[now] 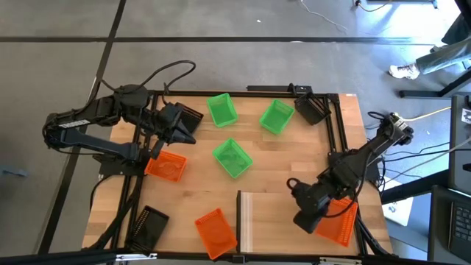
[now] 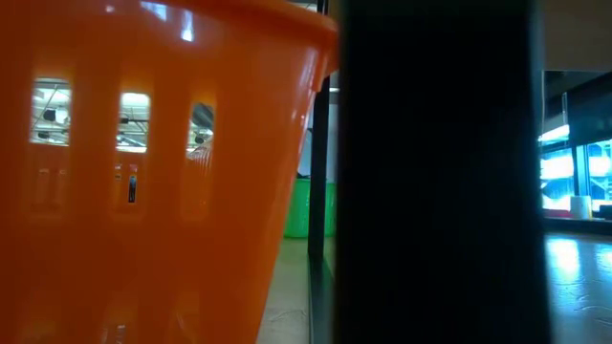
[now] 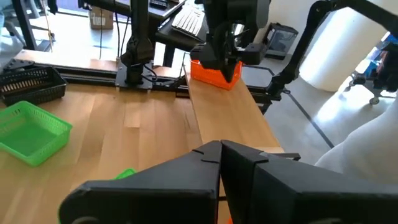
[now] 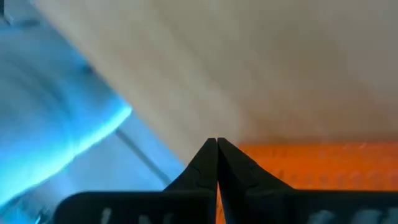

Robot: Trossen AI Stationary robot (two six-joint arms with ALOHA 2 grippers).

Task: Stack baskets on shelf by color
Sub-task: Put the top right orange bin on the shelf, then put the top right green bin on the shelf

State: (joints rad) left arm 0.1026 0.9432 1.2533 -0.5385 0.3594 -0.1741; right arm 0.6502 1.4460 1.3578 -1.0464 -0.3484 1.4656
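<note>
My right gripper (image 1: 316, 219) (image 4: 216, 142) is shut on an orange basket (image 1: 340, 223) at the right end of the pale shelf (image 1: 268, 221). My left gripper (image 1: 191, 137) (image 3: 221, 144) hovers shut over the table's left part, touching nothing. It is above a second orange basket (image 1: 165, 165) and beside a black basket (image 1: 191, 115). Three green baskets (image 1: 222, 109) (image 1: 276, 116) (image 1: 232, 157) stand on the tabletop. A third orange basket (image 1: 215, 232) stands at the near edge, filling the low view (image 2: 143, 172). Two more black baskets (image 1: 313, 109) (image 1: 151, 224) stand on their bottoms. My right gripper pinches the orange basket's wall at its rim (image 4: 261, 163) between the two fingers. One finger stands inside and one outside, coming from above and slanting down. In the left wrist view the basket (image 3: 214, 73) hangs above the far end of the shelf (image 3: 217, 112).
Black frame rails (image 1: 335, 132) run along the table's right and far edges, and a dark upright (image 2: 430, 172) blocks much of the low view. Bare planks (image 1: 191, 191) lie between the shelf and the left arm. Cables and floor surround the table.
</note>
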